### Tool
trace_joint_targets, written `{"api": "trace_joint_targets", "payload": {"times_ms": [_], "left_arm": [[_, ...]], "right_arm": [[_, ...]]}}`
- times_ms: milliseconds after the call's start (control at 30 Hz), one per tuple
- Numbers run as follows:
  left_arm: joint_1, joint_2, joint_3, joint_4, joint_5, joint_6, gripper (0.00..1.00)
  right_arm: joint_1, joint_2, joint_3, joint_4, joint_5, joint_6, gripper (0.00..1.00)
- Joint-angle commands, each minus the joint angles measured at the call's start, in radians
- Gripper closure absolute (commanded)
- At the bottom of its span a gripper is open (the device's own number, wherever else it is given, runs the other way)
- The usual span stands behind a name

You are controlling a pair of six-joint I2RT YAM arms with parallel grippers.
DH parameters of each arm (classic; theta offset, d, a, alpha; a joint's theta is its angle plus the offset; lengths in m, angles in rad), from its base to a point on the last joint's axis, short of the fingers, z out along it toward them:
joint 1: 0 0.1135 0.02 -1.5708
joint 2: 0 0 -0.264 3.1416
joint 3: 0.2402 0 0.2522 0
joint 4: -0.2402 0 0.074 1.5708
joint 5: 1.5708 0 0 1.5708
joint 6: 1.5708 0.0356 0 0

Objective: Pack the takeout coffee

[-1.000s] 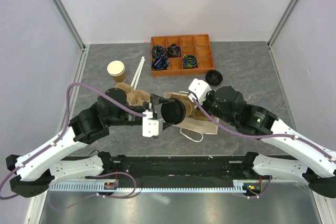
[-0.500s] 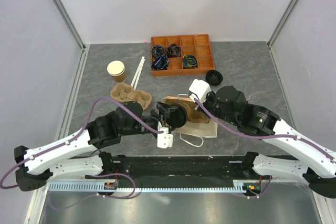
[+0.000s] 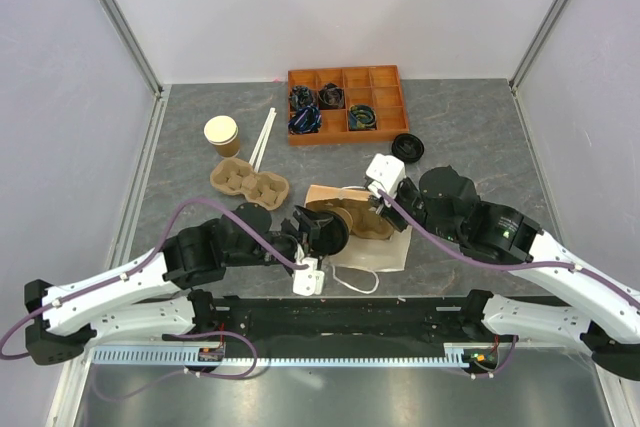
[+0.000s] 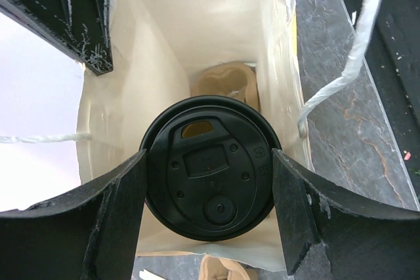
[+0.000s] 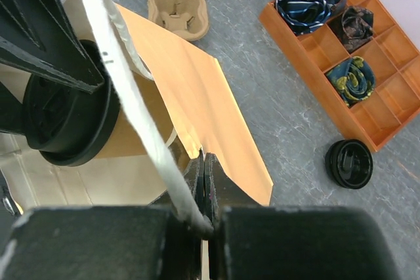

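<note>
The takeout coffee, a brown cup with a black lid, is gripped by its sides in my left gripper, lid facing the wrist. It sits in the open mouth of a kraft paper bag standing upright. A cardboard cup carrier shows deep inside the bag. From above, the coffee and left gripper are at the bag's left end. My right gripper is shut on the bag's upper edge and holds it open. It also shows from above.
A lidless tan cup and a second cup carrier sit at the left, with white sticks beside them. An orange compartment tray stands at the back. A loose black lid lies beside it.
My left arm has swung toward the near edge with the coffee, uncovering the cup carrier on the table. The bag and my right gripper have shifted slightly toward the near side.
</note>
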Motion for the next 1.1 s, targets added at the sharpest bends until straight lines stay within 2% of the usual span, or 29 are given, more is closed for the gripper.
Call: {"api": "trace_joint_targets", "payload": {"times_ms": [0, 200, 400, 1067], "left_arm": [[-0.006, 0.032, 0.024, 0.011, -0.006, -0.003, 0.67], [-0.016, 0.085, 0.016, 0.086, -0.099, -0.043, 0.68], [-0.033, 0.112, -0.018, 0.166, -0.164, -0.031, 0.69], [-0.157, 0.140, -0.119, 0.310, -0.168, 0.057, 0.69]], "right_arm": [[0.023, -0.021, 0.020, 0.039, -0.016, 0.023, 1.00], [0.053, -0.018, 0.005, 0.056, 0.071, 0.023, 1.00], [0.060, -0.026, -0.007, 0.056, 0.048, 0.058, 1.00], [0.062, -0.035, -0.020, 0.082, -0.038, 0.147, 1.00]]}}
